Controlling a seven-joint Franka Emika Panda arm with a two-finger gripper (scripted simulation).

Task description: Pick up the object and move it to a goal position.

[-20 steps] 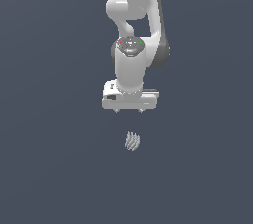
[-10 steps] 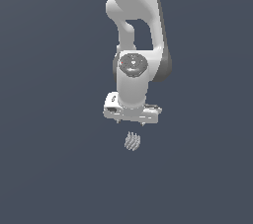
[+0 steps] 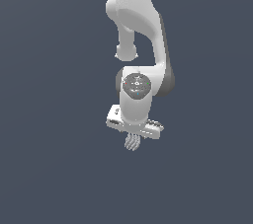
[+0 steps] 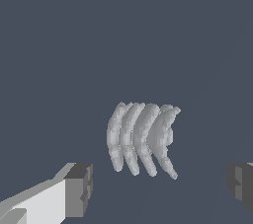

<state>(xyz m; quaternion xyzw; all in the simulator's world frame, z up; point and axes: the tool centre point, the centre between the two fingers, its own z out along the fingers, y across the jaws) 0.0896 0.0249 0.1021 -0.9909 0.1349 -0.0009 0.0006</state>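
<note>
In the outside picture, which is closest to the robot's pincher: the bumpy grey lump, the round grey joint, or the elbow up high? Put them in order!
Measured from the gripper:
1. The bumpy grey lump, right under it, partly hidden.
2. The round grey joint, just above.
3. The elbow, highest up, farthest.

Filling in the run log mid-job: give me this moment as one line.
phase: approach | tool: open, fingers either side of object | ridged grey lump: ungrasped, between fingers, no contact visible | goal: not visible
</note>
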